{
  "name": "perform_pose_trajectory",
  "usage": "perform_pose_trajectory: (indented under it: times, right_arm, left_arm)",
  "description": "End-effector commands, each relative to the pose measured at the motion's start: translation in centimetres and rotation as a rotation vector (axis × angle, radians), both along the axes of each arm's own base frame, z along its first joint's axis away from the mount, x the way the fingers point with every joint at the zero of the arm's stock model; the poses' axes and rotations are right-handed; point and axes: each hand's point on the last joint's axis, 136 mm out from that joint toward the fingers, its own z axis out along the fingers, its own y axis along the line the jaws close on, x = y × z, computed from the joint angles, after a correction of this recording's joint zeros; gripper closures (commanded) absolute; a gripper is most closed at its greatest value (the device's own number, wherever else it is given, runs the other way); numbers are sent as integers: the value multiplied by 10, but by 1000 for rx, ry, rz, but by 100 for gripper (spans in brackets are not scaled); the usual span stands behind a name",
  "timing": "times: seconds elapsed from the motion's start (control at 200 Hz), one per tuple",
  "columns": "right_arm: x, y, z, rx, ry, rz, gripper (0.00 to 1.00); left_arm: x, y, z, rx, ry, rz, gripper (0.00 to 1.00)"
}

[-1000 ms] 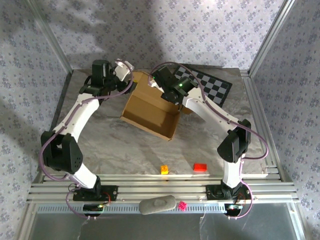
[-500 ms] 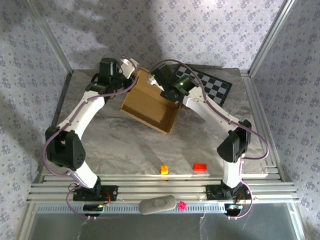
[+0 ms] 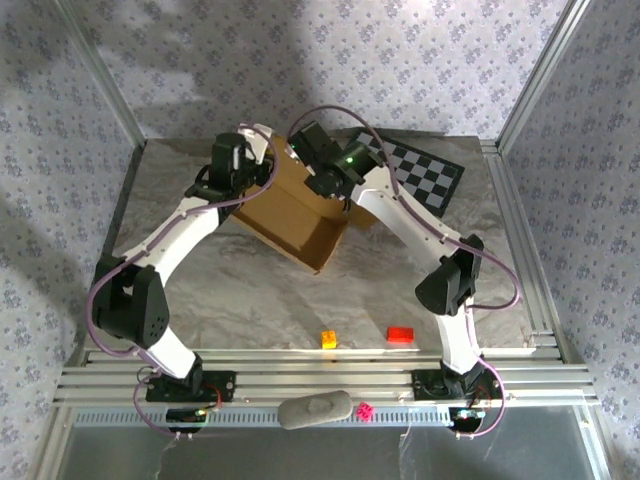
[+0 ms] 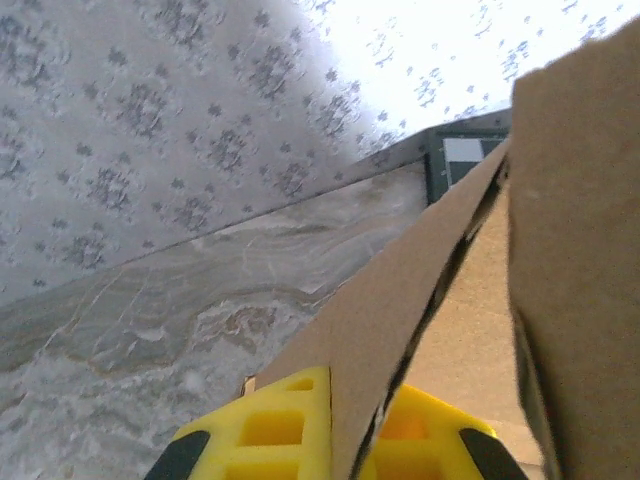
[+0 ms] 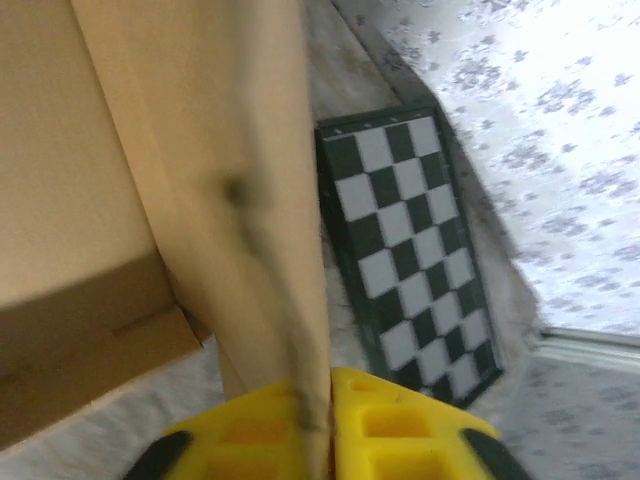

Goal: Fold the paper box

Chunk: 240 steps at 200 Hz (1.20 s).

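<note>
1. A plain brown corrugated-cardboard paper box (image 3: 292, 215), shallow and open-topped, lies on the grey marbled tabletop (image 3: 200, 290). It is toward 12 o'clock from the table's middle and turned diagonally, with one corner pointing to about 6 o'clock.
2. The left gripper (image 4: 350, 425) meets the box at its 11 o'clock corner. Its yellow fingers (image 4: 275, 430) are clamped on an upright cardboard wall, one on each face.
3. The right gripper (image 5: 315, 415) is at the box's 1 o'clock side. A raised cardboard panel runs down between its yellow fingers (image 5: 400, 425). The wrist view is blurred, and I cannot tell whether they pinch the panel or only flank it.
4. A black-and-white checkered board (image 3: 420, 175) lies flat at about 2 o'clock, just beyond the box.
5. Near the table's 6 o'clock edge sit a small yellow-and-orange block (image 3: 328, 339) and a small red block (image 3: 400, 334), apart from each other and well clear of the box.
6. On the aluminium rails (image 3: 520, 385) between the arm bases rest a grey oblong object (image 3: 315, 409) and a small pink cube (image 3: 365, 410).
</note>
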Motion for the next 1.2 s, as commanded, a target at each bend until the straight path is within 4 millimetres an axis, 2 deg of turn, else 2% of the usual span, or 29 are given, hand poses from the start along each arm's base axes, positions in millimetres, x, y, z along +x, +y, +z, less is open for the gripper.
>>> perform_pose_trajectory:
  times: [0.0, 0.085, 0.185, 0.265, 0.345, 0.4, 0.495, 0.58, 0.655, 0.735, 0.81, 0.965, 1.099, 1.194]
  right_arm:
    - [-16, 2, 39, 243, 29, -52, 63]
    - [-25, -3, 58, 364, 45, -67, 56]
    - [-34, -21, 76, 514, 66, -130, 50]
    - [-36, -46, 91, 646, 59, -208, 45]
    - [-29, -84, 92, 776, 59, -350, 39]
    - [-20, -117, 84, 871, 71, -485, 36]
    - [-5, -164, 59, 1069, 147, -718, 38]
    - [14, -191, 36, 1215, 224, -830, 40]
    - [31, -206, 11, 1267, 291, -889, 40]
    - [46, -211, -10, 1328, 391, -934, 42]
    - [61, -210, -21, 1364, 460, -958, 42]
    - [89, -187, -34, 1381, 576, -939, 41]
    - [97, -164, -51, 1433, 706, -958, 41]
    - [97, -158, -57, 1422, 721, -980, 41]
  left_arm:
    - [-2, 6, 30, -59, -117, 34, 100]
    - [-6, 6, 29, -35, -153, 9, 100]
    - [-10, 9, 26, -11, -168, -3, 100]
    - [-11, 13, 24, -10, -176, 2, 100]
    - [-10, 17, 24, -14, -183, 10, 100]
    - [-10, 19, 22, -17, -186, 12, 100]
    - [-9, 19, 20, -21, -188, 7, 100]
    - [-9, 19, 18, -20, -189, 3, 100]
    - [-10, 20, 16, -17, -187, 3, 100]
    - [-11, 21, 16, -14, -187, 3, 100]
    - [-12, 21, 17, -11, -189, 2, 100]
    - [-12, 21, 15, -11, -182, -1, 100]
    - [-10, 21, 14, -16, -179, 4, 100]
    - [-9, 21, 15, -17, -181, 8, 100]
